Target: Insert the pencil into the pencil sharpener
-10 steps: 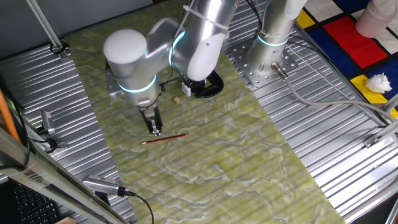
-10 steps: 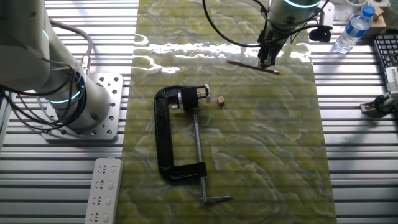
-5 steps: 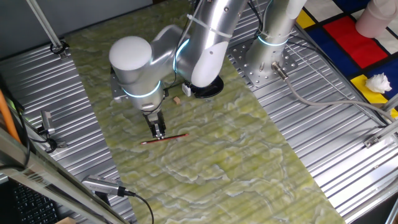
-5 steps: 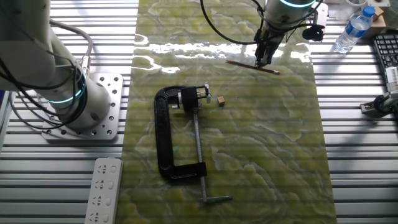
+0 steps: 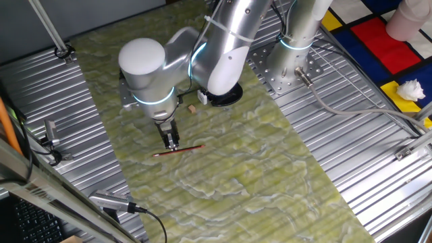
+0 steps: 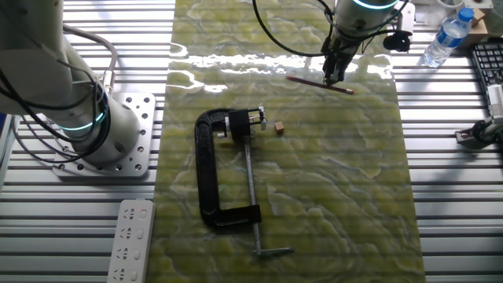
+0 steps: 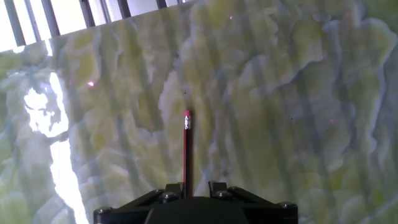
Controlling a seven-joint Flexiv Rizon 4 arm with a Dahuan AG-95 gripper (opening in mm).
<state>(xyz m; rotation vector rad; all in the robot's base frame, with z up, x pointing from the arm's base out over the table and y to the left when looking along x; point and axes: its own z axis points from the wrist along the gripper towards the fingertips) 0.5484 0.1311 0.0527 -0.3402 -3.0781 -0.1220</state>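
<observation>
Moved: since a second ago the arm has slid a little way along the pencil and dropped lower; in the last half second almost nothing has changed.
Claw [image 5: 171, 143]: it points straight down at the green worktop [image 5: 256, 175], right over the pencil.
Claw from the far side [image 6: 330, 76]: its tips are above the pencil.
Claw grip: the two fingers [image 7: 217, 187] hover above the pencil with a small gap; they are not squeezing it.
Pencil [image 5: 178, 150]: thin and reddish, lying flat on the worktop, with the claw near its middle.
Pencil from the far side [image 6: 319, 84]: it lies near the right edge of the green mat, well away from the clamp.
Pencil up close [image 7: 186, 149]: it runs straight out from between the fingers, and its far end has a pink rubber with a silver band.
Black clamp [image 6: 206, 169]: a big C shape lying flat in the middle of the worktop.
Little block [image 6: 279, 126]: a small tan cube just beside the top of the clamp.
Water bottle [image 6: 446, 36]: stands off the mat at the far corner.
</observation>
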